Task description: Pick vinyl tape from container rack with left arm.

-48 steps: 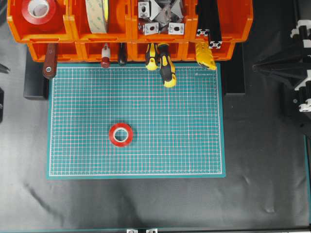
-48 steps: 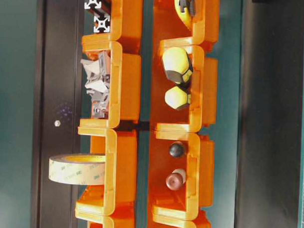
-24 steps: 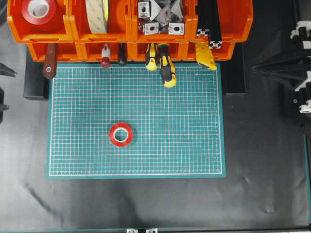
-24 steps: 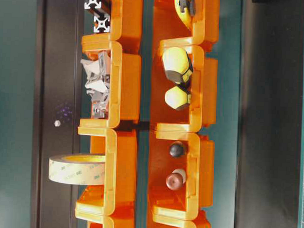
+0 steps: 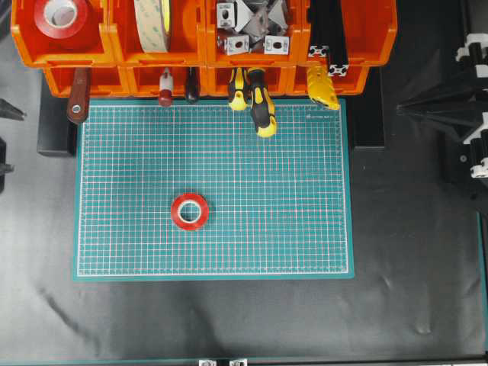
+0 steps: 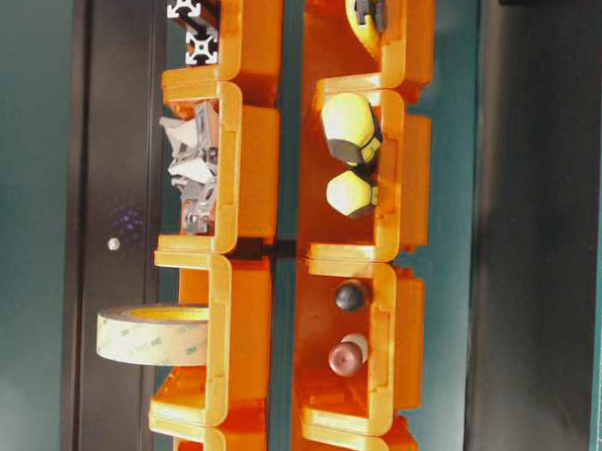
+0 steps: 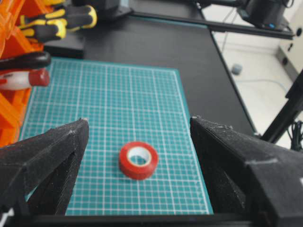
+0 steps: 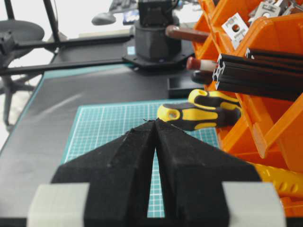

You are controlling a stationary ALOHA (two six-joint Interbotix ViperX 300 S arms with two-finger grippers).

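Note:
The vinyl tape is a small red ring lying flat on the green cutting mat, left of the mat's middle and well in front of the orange container rack. In the left wrist view the tape lies beyond and between the fingers of my left gripper, which stands wide open and empty and touches nothing. Overhead, only its fingertips show at the left edge. My right gripper is shut and empty, parked at the right.
The rack's upper bins hold a red roll with a white core, a big cream roll, metal brackets and black profiles. Tool handles, among them yellow-black screwdrivers, stick out of the lower bins over the mat's far edge.
A little more of the left fingertips shows at the overhead view's left border. The tape and the right arm have not moved.

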